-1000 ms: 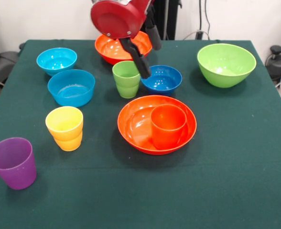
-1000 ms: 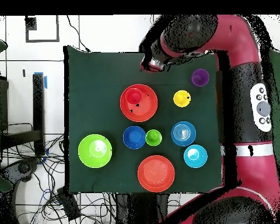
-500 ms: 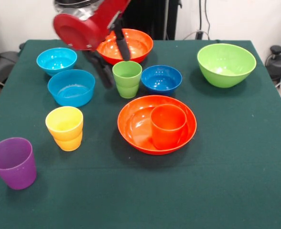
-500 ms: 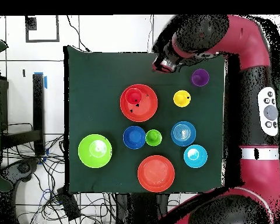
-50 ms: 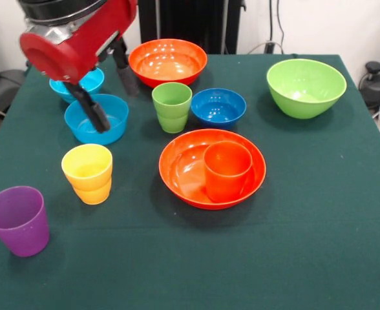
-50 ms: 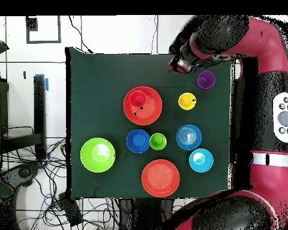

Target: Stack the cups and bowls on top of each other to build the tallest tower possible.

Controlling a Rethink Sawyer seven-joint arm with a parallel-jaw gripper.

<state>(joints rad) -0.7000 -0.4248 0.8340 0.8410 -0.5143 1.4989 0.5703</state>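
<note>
Front view: the red and black arm is seen at upper left, its gripper (image 5: 107, 87) held above the table with two dark fingers spread well apart and nothing between them; one finger (image 5: 94, 111) is seen in front of the nearer light blue bowl (image 5: 97, 119), the other finger (image 5: 121, 64) points toward the far orange bowl (image 5: 168, 61). A second light blue bowl (image 5: 77, 81) is partly hidden behind the arm. The green cup (image 5: 172, 106) is shown upright just beside the dark blue bowl (image 5: 218, 106). The orange cup (image 5: 228, 170) is set upright inside the near orange bowl (image 5: 212, 168), toward its right side. The yellow cup (image 5: 88, 173) and the purple cup (image 5: 18, 220) are placed apart at lower left, both upright. The lime green bowl (image 5: 306, 87) is set alone at upper right. All pieces are borne by a dark green tablecloth (image 5: 319, 213). Overhead view: the gripper's state cannot be told; the arm's end (image 6: 183, 61) is seen near the table's edge beside the purple cup (image 6: 206, 79). No cup or bowl is stacked except the orange cup in its bowl.
</note>
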